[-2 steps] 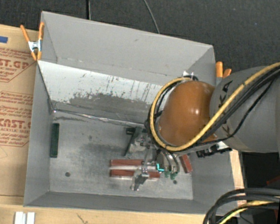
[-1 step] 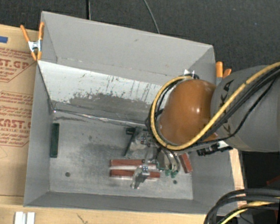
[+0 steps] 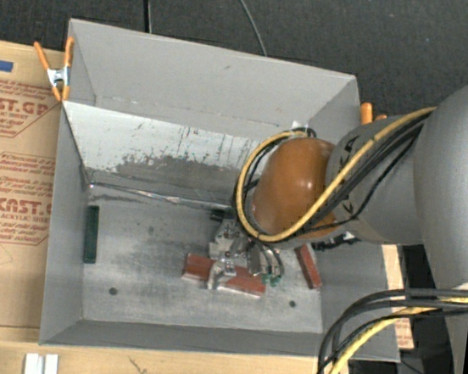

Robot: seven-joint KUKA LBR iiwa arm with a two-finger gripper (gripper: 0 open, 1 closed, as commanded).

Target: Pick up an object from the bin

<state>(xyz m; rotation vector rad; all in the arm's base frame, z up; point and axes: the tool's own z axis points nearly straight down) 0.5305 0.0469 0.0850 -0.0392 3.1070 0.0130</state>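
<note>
Right in the middle of the bin floor, a bit toward the front, lies a flat red-brown block (image 3: 247, 285). It lies flat on the grey metal. The hand (image 3: 225, 270) is low down on top of it, and red-brown shows on both sides of the hand, left and right. The hand covers the middle part, so I cannot tell if it is one long block or two short ones. I also cannot tell if the hand is wide or narrow, or if it has a grip on the block.

Just above the hand sits the round orange cover (image 3: 290, 185) of the arm, with yellow and black cables (image 3: 250, 163) looping around it.

A little to the right of the hand lies a red-brown stick (image 3: 310, 267), tilted, near the right wall. It is apart from the block.

Far to the left, close to the left wall, lies a dark green bar (image 3: 90, 234). It is well apart from the hand.

All of these lie in the grey bin (image 3: 187, 90), which stands on a light wood desk (image 3: 192, 373).
</note>
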